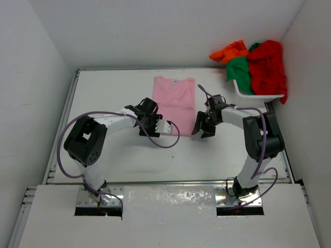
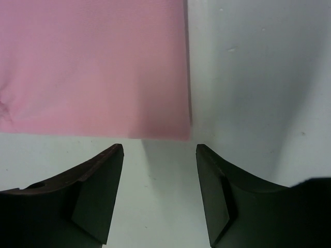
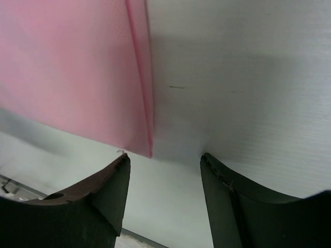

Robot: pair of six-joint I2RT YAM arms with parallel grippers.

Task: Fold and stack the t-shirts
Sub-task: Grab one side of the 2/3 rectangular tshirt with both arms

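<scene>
Where it lies flat, the pink t-shirt looks smooth, rectangular.

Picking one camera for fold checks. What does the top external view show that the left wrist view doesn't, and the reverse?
Only top external: most of the pink t-shirt with its sides folded in, the white basket in the far right corner heaped with the red t-shirt, green t-shirt and orange t-shirt, and the right pincer by the pink one's near right corner.
Only left wrist: a close look at one square corner lying flat just past the open, empty left pincer.
Both: the pink t-shirt, the left pincer, the table.
</scene>
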